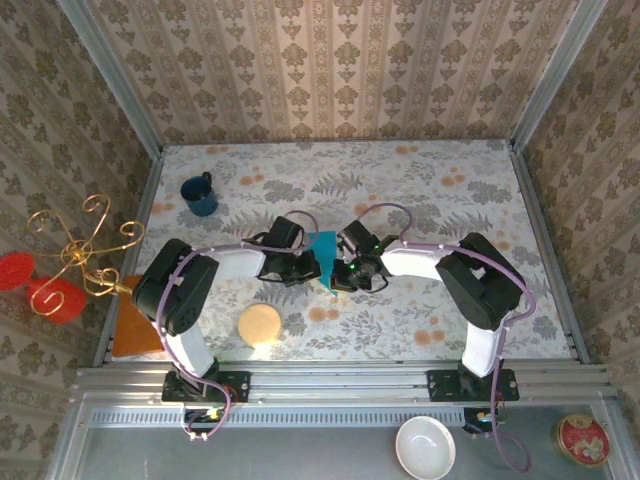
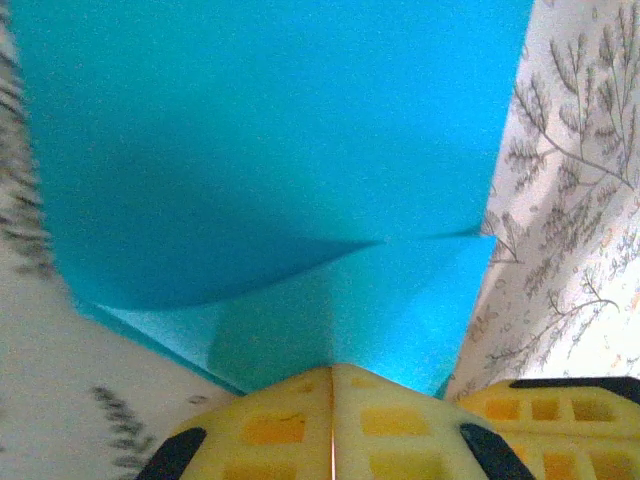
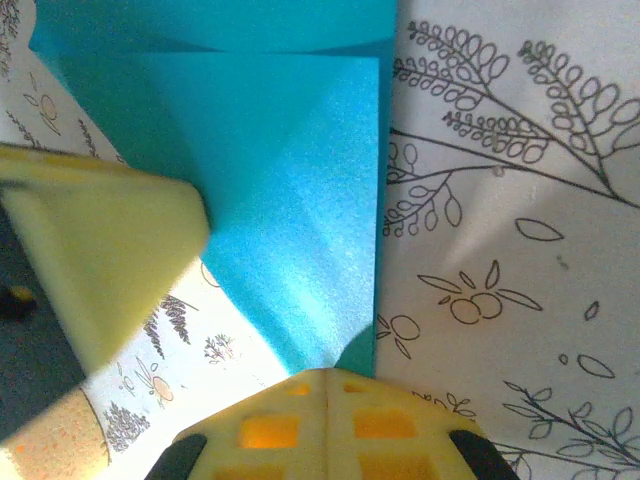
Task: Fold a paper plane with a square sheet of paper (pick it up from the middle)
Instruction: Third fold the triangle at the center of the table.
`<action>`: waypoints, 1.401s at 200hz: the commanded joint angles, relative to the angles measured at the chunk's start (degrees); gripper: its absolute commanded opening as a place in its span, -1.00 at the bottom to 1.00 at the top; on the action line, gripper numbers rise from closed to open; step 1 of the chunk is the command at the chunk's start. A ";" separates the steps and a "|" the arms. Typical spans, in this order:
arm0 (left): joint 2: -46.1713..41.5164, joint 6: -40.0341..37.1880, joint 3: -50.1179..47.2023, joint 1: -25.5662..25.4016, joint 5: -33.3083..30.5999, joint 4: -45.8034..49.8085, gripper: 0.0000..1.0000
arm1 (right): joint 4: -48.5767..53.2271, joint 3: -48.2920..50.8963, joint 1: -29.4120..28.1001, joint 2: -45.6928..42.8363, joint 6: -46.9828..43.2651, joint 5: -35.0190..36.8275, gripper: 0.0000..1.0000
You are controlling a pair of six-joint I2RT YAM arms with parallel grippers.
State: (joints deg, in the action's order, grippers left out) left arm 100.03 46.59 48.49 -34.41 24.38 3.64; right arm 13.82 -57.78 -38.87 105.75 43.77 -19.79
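Left arm (image 1: 180,290) and right arm (image 1: 485,285): bulky black joint housings, smooth white links, a black base (image 1: 205,385) at the near end of each. Lilac cable (image 1: 215,248) looped along each arm. Small green light (image 1: 352,267) at the right wrist. Left gripper (image 2: 333,400) and right gripper (image 3: 328,405): pale yellow fingers (image 3: 260,435) moulded with square recesses, black patches at the outer corners.

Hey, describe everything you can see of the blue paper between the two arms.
The sheet of paper is thin, plain, matte and bright turquoise. It is partly folded, with diagonal creases and overlapping flaps beside one straight edge. It sits mid-way across the floral table, between the arms. The left gripper and right gripper are each shut on it from opposite sides. Whether it lies flat or is lifted is unclear.
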 commanded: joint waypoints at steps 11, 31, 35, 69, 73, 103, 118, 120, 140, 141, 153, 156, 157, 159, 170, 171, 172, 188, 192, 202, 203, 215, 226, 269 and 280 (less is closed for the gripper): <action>1.40 -4.69 0.41 5.21 -7.07 3.77 -0.83 | 13.68 3.87 -0.51 5.47 0.37 9.86 -1.00; 2.28 -6.48 1.08 7.58 -7.15 4.62 -0.83 | 13.69 3.93 -0.50 5.65 0.46 10.11 -1.00; 2.30 -6.82 1.08 7.91 -7.22 4.73 -0.83 | 13.62 3.95 -0.50 5.61 0.57 10.12 -1.00; 1.96 -10.45 1.80 11.02 -6.99 6.14 -0.83 | 12.60 4.20 -0.43 5.33 1.08 9.72 -1.00; 1.88 -10.94 2.14 10.96 -6.90 6.47 -0.83 | 12.33 4.17 -0.42 5.27 1.06 9.54 -1.00; 0.73 -13.56 4.77 10.76 -6.95 8.70 -0.83 | 11.31 2.98 -0.24 4.59 0.47 8.20 -1.00; -0.69 -14.17 5.94 10.53 -7.35 9.82 -0.82 | 11.05 2.27 0.04 3.91 -0.52 7.40 -0.98; -0.88 -14.29 6.07 10.42 -7.45 9.99 -0.82 | 11.05 2.13 0.09 3.75 -0.66 7.40 -0.98; -2.86 -14.68 7.43 9.64 -7.98 11.57 -0.82 | 10.02 0.91 0.77 1.85 -2.81 6.03 -0.93; -2.97 -14.68 7.47 9.59 -7.96 11.66 -0.82 | 9.97 0.87 0.79 1.79 -2.94 6.01 -0.93; -4.30 -14.21 7.72 8.72 -7.54 11.92 -0.81 | 9.35 0.02 1.07 0.31 -4.21 5.36 -0.91; -4.62 -14.05 7.71 8.69 -7.41 11.92 -0.81 | 9.25 -0.23 1.14 0.03 -4.46 5.19 -0.91; -4.73 -13.97 7.74 8.72 -7.37 11.92 -0.81 | 9.23 -0.27 1.16 -0.04 -4.56 5.06 -0.90; -4.90 -13.85 7.75 7.34 -7.34 11.92 -0.81 | 9.14 -0.44 1.23 -0.22 -4.70 4.93 -0.90; -5.83 -12.95 7.52 5.23 -7.12 11.77 -0.80 | 8.64 -0.99 1.34 -0.61 -5.24 3.59 -0.90; -5.95 -12.85 7.51 5.06 -7.09 11.71 -0.80 | 8.57 -1.05 1.34 -0.62 -5.26 3.43 -0.90; -6.06 -12.76 7.46 4.88 -7.08 11.64 -0.80 | 8.58 -1.08 1.34 -0.63 -5.27 3.30 -0.90; -7.02 -11.07 6.47 2.20 -6.52 10.00 -0.80 | 8.16 -1.57 1.34 0.29 -5.18 1.72 -0.90; -7.10 -10.58 6.31 1.61 -6.17 9.47 -0.79 | 8.09 -1.55 1.34 0.61 -5.14 1.45 -0.90; -6.74 -9.52 5.92 0.53 -4.99 8.45 -0.79 | 8.07 -1.60 1.34 1.31 -4.97 1.10 -0.90; -6.72 -9.42 5.87 0.47 -4.89 8.34 -0.79 | 8.07 -1.57 1.34 1.39 -4.94 1.13 -0.90; -5.83 -8.47 5.53 -0.49 -3.94 7.02 -0.79 | 8.07 -1.33 1.34 1.95 -4.83 1.07 -0.91; -4.53 -8.15 5.69 -1.06 -2.94 6.11 -0.79 | 7.89 -1.03 1.34 2.09 -4.68 0.97 -0.91; 2.24 -9.34 9.99 -1.64 -0.80 7.51 -0.80 | 7.95 -0.23 1.43 2.13 -4.57 1.32 -0.91; 3.31 -9.91 10.80 -1.01 -2.33 9.38 -0.80 | 8.06 0.03 1.52 2.20 -4.64 1.50 -0.91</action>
State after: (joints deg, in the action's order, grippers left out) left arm 101.19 37.04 56.45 -35.97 22.11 10.50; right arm 16.93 -59.18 -37.63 105.41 40.01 -19.90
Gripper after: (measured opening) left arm 0.103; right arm 0.068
